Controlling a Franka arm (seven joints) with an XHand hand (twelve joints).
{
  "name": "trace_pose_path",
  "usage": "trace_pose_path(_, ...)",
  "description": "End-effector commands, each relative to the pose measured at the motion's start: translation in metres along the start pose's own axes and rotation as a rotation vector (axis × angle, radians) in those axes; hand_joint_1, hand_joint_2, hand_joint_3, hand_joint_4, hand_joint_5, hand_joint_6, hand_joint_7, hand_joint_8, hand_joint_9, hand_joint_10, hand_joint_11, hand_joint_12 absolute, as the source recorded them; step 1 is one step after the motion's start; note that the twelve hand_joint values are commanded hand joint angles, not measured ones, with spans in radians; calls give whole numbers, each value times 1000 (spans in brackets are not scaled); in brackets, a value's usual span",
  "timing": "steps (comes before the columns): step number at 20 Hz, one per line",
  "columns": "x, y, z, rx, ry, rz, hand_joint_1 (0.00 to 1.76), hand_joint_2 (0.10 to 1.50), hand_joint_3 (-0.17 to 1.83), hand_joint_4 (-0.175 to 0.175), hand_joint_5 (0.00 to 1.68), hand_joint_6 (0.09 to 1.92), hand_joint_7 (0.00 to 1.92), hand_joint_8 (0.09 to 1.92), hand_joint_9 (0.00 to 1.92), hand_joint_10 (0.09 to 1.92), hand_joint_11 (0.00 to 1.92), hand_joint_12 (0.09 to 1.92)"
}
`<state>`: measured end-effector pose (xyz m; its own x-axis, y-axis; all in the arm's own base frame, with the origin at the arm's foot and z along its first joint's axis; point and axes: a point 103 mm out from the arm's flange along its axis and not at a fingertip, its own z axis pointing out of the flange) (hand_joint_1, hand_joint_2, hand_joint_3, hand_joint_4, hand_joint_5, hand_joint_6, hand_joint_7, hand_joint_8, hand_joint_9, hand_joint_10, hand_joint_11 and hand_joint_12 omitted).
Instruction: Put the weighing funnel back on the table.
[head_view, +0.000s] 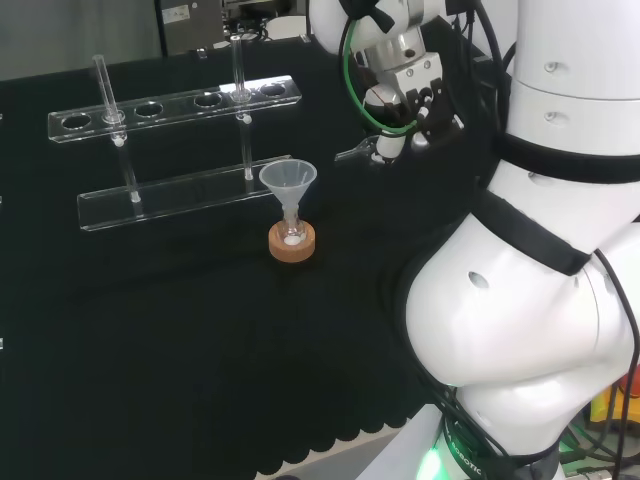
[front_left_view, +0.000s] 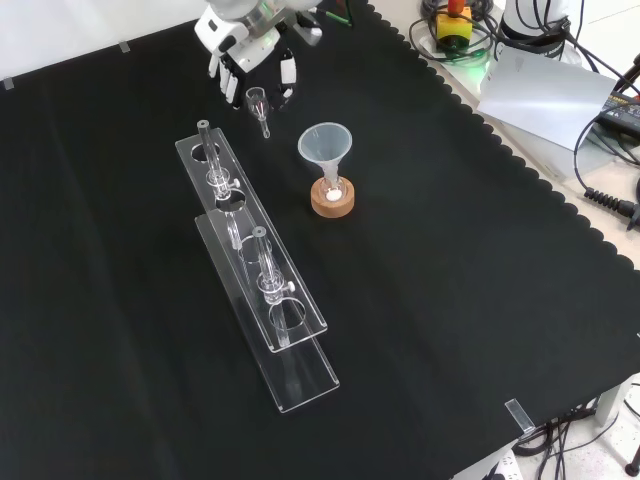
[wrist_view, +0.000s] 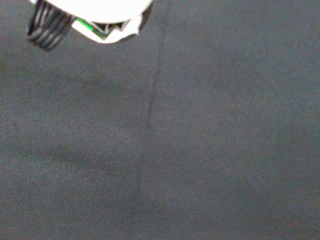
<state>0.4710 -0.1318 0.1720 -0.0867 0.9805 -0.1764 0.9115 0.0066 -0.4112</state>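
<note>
**Weighing funnel held low over cloth, set-down not yet done**

Hand (front_left_view: 248, 40) sits at the far edge of the bench in the front view, fingers pointing down toward the black cloth (front_left_view: 450, 300). Weighing funnel (front_left_view: 259, 101) shows just below the fingertips (front_left_view: 231, 84), mouth up and stem slanting down away from the clear tube rack (front_left_view: 250, 250).

In the head view the hand (head_view: 410, 85) is left of the arm's white links. The weighing funnel (head_view: 357, 153) juts out sideways from the fingertips. The fingers appear curled in and pinching it at the bowl end. Cannot tell whether the stem touches the cloth.

The big funnel (front_left_view: 325, 145) stands untouched in its flask on the cork ring (front_left_view: 332, 203), near the weighing funnel but apart from it.

Step in hand, as judged: the lowering phase, release pending.

Next move calls for:
- bringing the piece down until it rests on bare cloth between rack and big funnel
- opening the fingers without flicking it
- lifting straight away, since a small clear piece would likely roll
</note>
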Motion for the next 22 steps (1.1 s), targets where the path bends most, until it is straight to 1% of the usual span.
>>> trace_pose_path(1,1,16,22,-19,62,4,1111,654,823,73,1112,1028,816,685,1042,462,702,1155)
trace_pose_path(3,1,21,30,-20,77,-4,1111,654,822,72,1112,1028,814,686,1042,462,703,1155)
trace_pose_path(5,1,27,36,-14,77,-10,1111,655,821,71,1111,1028,812,686,1041,462,703,1155)
trace_pose_path(8,-4,31,43,-10,79,-6,1111,656,820,70,1111,1028,810,687,1041,462,703,1155)
trace_pose_path(10,-5,35,47,4,83,1,1111,656,820,69,1111,1029,809,688,1040,462,703,1155)
trace_pose_path(13,-10,41,56,9,104,-6,1111,657,819,68,1110,1029,808,689,1040,462,703,1155)
trace_pose_path(16,-12,47,64,13,117,-2,1112,658,817,65,1109,1030,811,693,1040,463,706,1155)
trace_pose_path(22,-11,59,74,24,140,-16,1113,661,814,59,1107,1032,825,703,1044,465,714,1155)
